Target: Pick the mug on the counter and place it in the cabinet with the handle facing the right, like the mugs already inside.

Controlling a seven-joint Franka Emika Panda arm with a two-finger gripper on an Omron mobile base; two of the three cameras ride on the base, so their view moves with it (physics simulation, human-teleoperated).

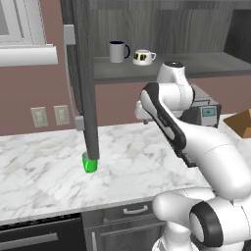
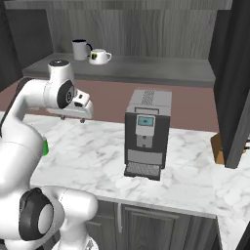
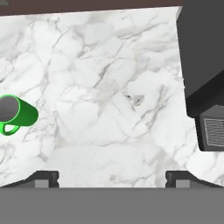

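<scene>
The bright green cylindrical mug (image 3: 18, 114) stands on the white marble counter (image 3: 109, 87), apparently upright. Well apart, the two-finger gripper (image 3: 112, 178) hangs above it, wide open, holding nothing.

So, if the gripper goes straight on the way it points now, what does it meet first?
Probably bare white marble counter: the gripper points down at it, fingers wide apart. The bright green cylindrical mug lies well off to one side.
</scene>
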